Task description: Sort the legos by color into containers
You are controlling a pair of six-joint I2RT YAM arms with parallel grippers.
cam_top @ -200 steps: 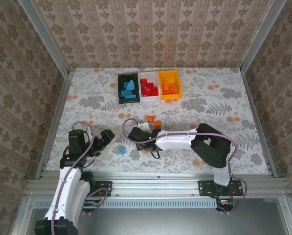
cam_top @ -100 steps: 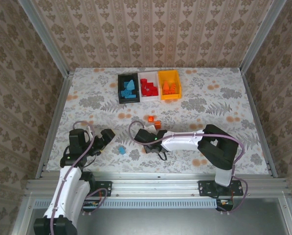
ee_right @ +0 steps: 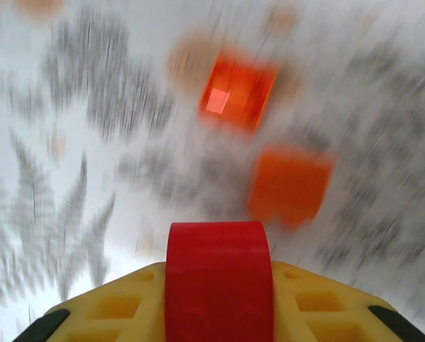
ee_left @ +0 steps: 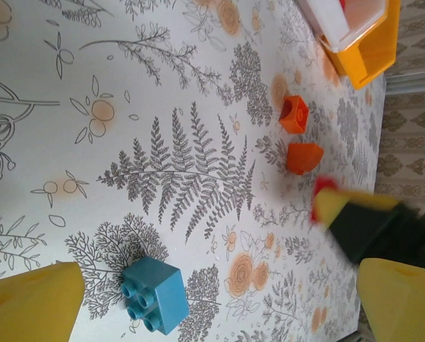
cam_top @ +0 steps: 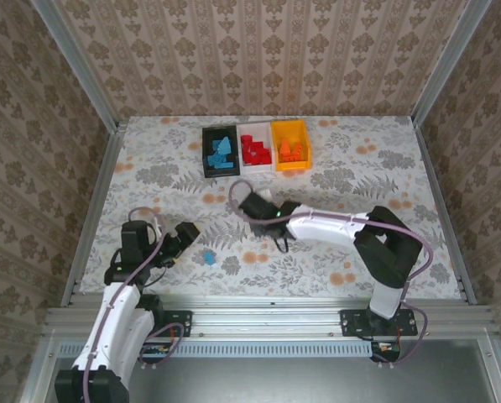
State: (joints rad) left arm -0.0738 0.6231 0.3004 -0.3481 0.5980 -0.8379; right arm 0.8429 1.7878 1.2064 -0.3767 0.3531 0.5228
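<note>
My right gripper [ee_right: 218, 303] is shut on a red lego [ee_right: 218, 260], which sits upright between its yellow pads. In the top view this gripper [cam_top: 253, 202] hangs over mid-table. Two orange legos [ee_right: 238, 91] [ee_right: 290, 184] lie on the table just beyond it, blurred. My left gripper [cam_top: 188, 234] stands wide open with nothing in it. A light blue lego [ee_left: 154, 293] lies on its side on the table beyond the left fingers, touching neither. The containers stand in a row at the back: black [cam_top: 206, 153] with blue legos, white [cam_top: 255, 165] with red ones, orange-yellow [cam_top: 305, 144] with orange ones.
The floral tablecloth [cam_top: 359, 176] covers the table. Patterned walls and metal rails close it in on three sides. The right arm's cable [cam_top: 233, 195] loops beside its gripper. The orange-yellow bin [ee_left: 365, 46] appears at the top right of the left wrist view.
My right gripper closed on the red lego and moved away from me toward the bins, over the two orange legos. The left arm has stayed put.
</note>
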